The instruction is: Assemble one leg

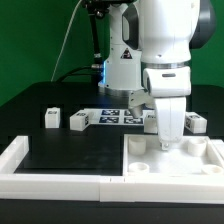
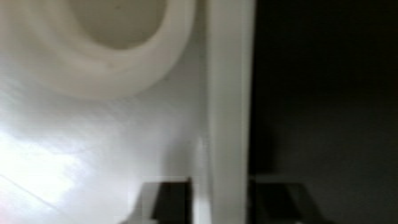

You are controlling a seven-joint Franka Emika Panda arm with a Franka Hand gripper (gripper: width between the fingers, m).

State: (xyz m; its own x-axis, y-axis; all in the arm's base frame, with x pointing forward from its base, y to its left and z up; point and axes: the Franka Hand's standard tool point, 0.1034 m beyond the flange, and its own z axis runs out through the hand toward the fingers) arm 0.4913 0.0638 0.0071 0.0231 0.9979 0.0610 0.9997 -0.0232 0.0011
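My gripper (image 1: pixel 168 143) reaches straight down onto the large flat white panel (image 1: pixel 190 168) at the exterior view's front right. In the wrist view the two dark fingers (image 2: pixel 169 203) stand on either side of the panel's upright white edge (image 2: pixel 228 110), pressed against it, so the gripper (image 2: pixel 226 198) is shut on that edge. A round corner hole (image 2: pixel 121 28) of the panel shows beside it. Several small white tagged legs stand at the back: one leg (image 1: pixel 52 117), another (image 1: pixel 79 121), a third partly hidden behind the arm, and a fourth (image 1: pixel 197 122) on the right. No leg is held.
The marker board (image 1: pixel 115 116) lies at the back centre beneath the arm's base. A white raised wall (image 1: pixel 40 170) runs along the left and front of the black table. A cable hangs at the back left.
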